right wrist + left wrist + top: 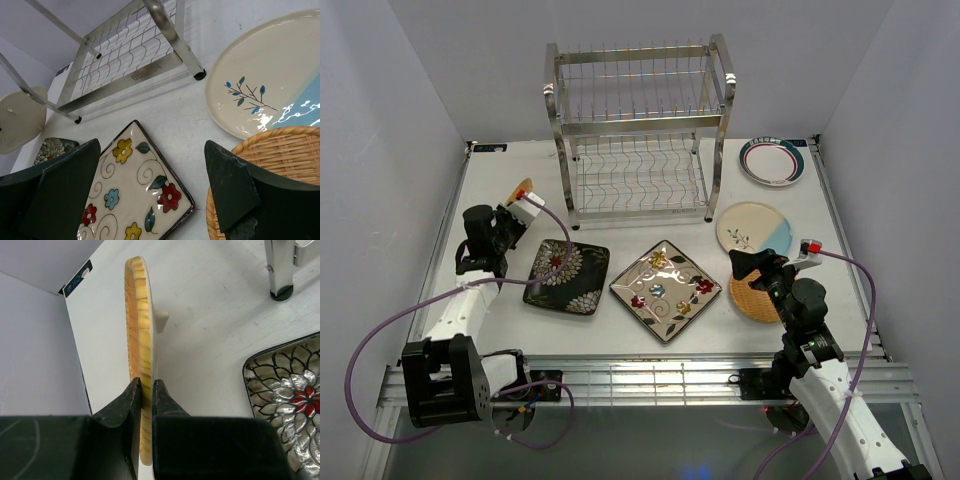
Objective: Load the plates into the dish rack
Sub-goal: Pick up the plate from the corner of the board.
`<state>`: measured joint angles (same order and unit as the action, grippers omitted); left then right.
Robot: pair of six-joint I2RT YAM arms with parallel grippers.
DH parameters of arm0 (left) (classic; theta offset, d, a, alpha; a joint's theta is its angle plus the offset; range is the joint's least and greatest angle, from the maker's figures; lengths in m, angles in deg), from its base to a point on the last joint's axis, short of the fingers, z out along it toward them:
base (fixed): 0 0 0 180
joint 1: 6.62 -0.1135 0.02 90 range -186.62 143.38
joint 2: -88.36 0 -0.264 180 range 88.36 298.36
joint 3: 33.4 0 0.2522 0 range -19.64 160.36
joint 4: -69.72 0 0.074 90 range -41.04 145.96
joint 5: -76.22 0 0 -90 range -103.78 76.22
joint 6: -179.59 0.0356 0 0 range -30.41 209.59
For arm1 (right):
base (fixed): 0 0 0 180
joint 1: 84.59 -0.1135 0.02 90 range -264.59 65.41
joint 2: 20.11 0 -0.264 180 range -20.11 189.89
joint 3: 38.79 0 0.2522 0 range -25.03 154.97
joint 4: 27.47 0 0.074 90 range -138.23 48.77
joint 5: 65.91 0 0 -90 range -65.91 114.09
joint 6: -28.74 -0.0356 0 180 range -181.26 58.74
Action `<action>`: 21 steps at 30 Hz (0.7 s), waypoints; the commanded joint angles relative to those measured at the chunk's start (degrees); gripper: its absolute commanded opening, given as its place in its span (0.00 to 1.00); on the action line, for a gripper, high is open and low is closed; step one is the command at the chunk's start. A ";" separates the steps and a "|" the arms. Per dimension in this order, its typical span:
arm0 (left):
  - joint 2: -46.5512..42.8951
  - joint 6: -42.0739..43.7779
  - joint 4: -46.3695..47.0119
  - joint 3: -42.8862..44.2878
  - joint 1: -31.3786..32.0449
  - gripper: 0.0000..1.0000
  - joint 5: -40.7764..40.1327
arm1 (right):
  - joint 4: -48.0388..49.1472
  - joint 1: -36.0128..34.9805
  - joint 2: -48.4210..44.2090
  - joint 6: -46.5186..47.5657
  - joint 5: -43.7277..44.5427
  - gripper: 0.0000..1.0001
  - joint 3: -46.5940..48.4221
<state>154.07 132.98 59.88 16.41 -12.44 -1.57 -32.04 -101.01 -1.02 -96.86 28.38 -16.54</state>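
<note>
My left gripper [145,390] is shut on the rim of a woven orange-tan plate [139,330], held on edge above the table left of the dish rack [638,130]; the plate also shows in the top view [522,187]. My right gripper [150,175] is open and empty, above the gap between the cream floral square plate [135,190] and a second woven plate [280,160]. On the table lie a black square flowered plate [567,276], the cream floral plate [665,290], the cream-blue round plate [756,228] and the teal-rimmed white plate [772,160]. The rack's slots hold nothing.
White walls close in the table on the left, right and back. The rack's foot [281,292] stands near the held plate. The table's front metal rail [640,375] runs between the arm bases.
</note>
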 commanded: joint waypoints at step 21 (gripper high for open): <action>22.17 4.85 11.63 -2.30 0.20 0.00 -5.87 | 2.41 -0.10 -1.34 0.53 -1.13 0.90 2.41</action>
<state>174.77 140.15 73.39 13.33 -12.09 -8.17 -32.06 -101.01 -1.74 -96.86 27.90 -16.54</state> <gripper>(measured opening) 0.180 0.899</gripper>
